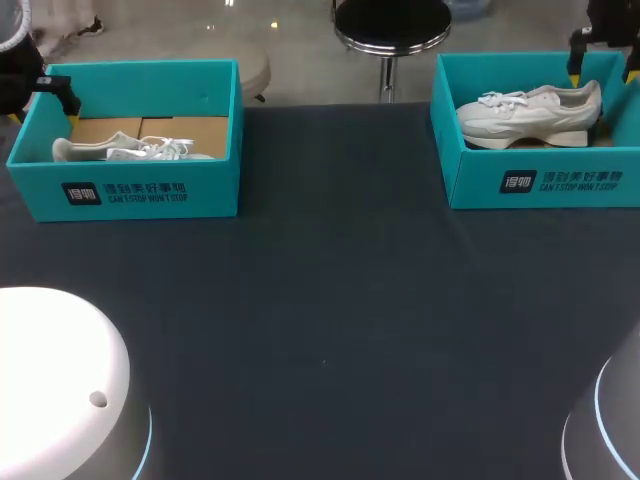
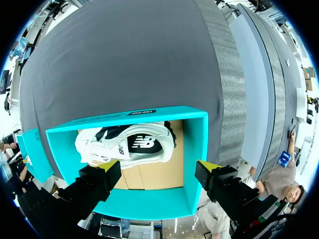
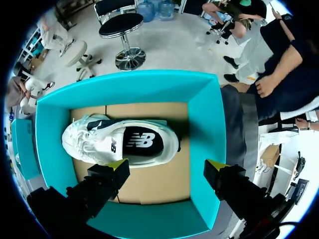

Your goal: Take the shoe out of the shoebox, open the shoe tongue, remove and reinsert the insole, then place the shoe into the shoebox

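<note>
Two teal shoeboxes stand at the table's far side. The left box (image 1: 130,190) holds a white shoe (image 1: 130,150) lying low on its cardboard floor. Inside the right box (image 1: 540,180) a white shoe (image 1: 530,112) rests on its sole. My left gripper (image 1: 45,88) hangs open over the left box's far left corner. In the left wrist view the gripper (image 2: 159,172) stands above the box (image 2: 199,149), with the shoe (image 2: 127,144) just ahead of its fingers. My right gripper (image 1: 603,55) is open above the right box's far end. In the right wrist view the gripper (image 3: 167,169) hovers over the shoe (image 3: 119,142).
A dark cloth covers the table (image 1: 330,320), stretching wide between and in front of the two boxes. The white arm bases (image 1: 60,380) rise at the near left and near right corners.
</note>
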You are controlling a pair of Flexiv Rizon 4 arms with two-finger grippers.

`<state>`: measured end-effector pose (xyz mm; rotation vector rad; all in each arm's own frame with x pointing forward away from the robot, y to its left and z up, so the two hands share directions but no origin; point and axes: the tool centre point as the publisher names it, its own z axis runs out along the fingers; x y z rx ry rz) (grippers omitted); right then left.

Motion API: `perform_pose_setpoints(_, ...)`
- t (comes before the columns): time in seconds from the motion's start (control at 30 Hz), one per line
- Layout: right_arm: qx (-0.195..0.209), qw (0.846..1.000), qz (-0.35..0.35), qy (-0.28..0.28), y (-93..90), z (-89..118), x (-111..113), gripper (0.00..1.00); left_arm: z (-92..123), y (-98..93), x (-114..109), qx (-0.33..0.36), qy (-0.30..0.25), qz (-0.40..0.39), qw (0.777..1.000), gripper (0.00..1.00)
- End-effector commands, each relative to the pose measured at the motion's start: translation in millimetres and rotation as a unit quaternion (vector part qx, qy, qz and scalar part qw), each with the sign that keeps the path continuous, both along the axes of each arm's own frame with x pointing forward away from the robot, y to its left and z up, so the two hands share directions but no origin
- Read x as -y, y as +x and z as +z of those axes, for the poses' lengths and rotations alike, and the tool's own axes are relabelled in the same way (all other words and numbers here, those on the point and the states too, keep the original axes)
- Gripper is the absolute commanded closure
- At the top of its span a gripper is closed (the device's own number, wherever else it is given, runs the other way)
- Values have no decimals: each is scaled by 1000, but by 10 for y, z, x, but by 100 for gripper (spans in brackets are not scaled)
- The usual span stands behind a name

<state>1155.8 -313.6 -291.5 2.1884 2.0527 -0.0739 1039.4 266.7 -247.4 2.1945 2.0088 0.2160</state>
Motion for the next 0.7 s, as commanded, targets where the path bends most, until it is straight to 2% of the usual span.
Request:
perform_pose_setpoints(0.03,-8,1000,13,1,132,-64,45,0,-1,-6,0,1,1,0,1000,0)
perform_pose_setpoints(0.7,-25,999,42,15,261,-315,74,0,-1,-6,0,1,1,0,1000,0)
